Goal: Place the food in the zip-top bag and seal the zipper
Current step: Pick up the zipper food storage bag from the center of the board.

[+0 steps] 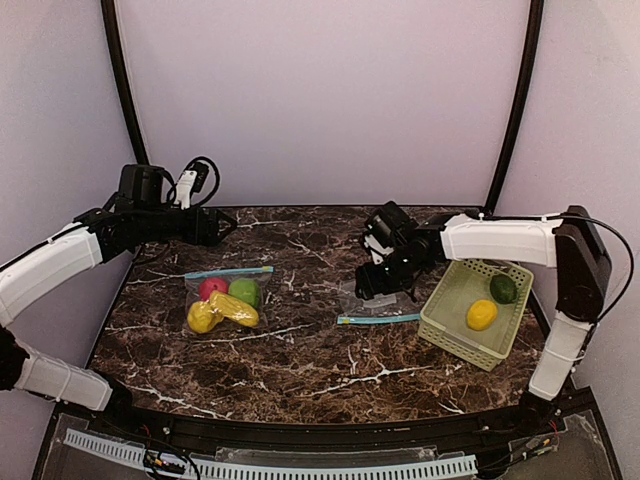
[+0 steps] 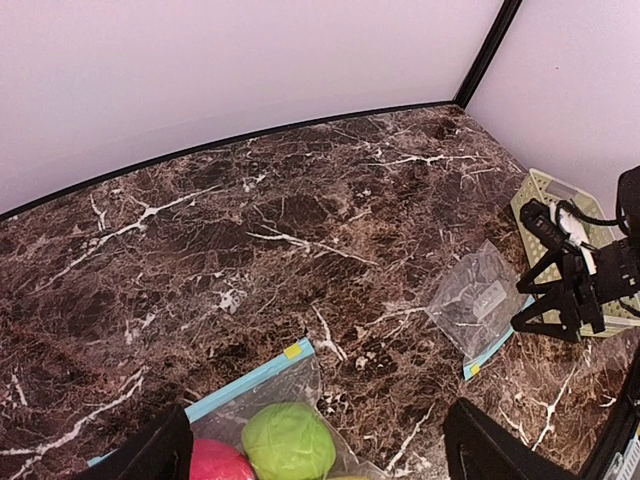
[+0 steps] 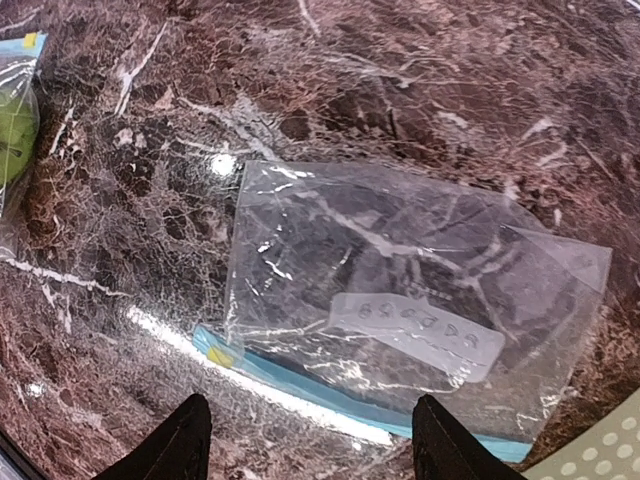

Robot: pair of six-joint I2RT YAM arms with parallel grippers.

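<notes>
Right wrist: clear bag (image 3: 400, 290) beneath released, mostly cropped right end effector (image 3: 310, 405); left end effector (image 2: 318, 418) likewise released.

A small white label (image 3: 417, 335) on the clear plastic zip-top bag (image 3: 400, 240) is showing faint printed characters, too blurred to read.

Marble table (image 1: 300, 370) bears a filled bag (image 1: 228, 272), an empty bag (image 1: 378, 319) (flat) and a basket (image 1: 455, 345).
</notes>
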